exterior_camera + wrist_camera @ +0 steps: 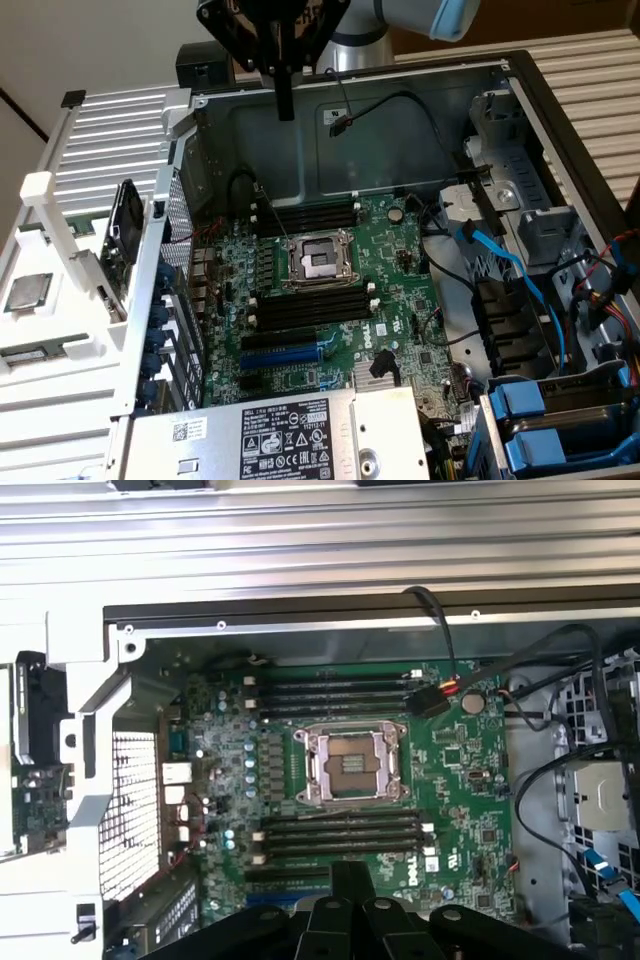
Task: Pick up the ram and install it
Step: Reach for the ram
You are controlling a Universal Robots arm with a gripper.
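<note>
While the black gripper (285,105), its slim fingers pressed together on nothing, hung over the grey sheet-metal case (260,150), the ram (32,352), a thin green stick, sat in the smooth white holder at the exterior view's left.

The motherboard (470,780) bears what looks like a white Dell logo (408,868) beside its memory slots. The label (285,437) on the power supply (395,430) has print too small to read.
</note>
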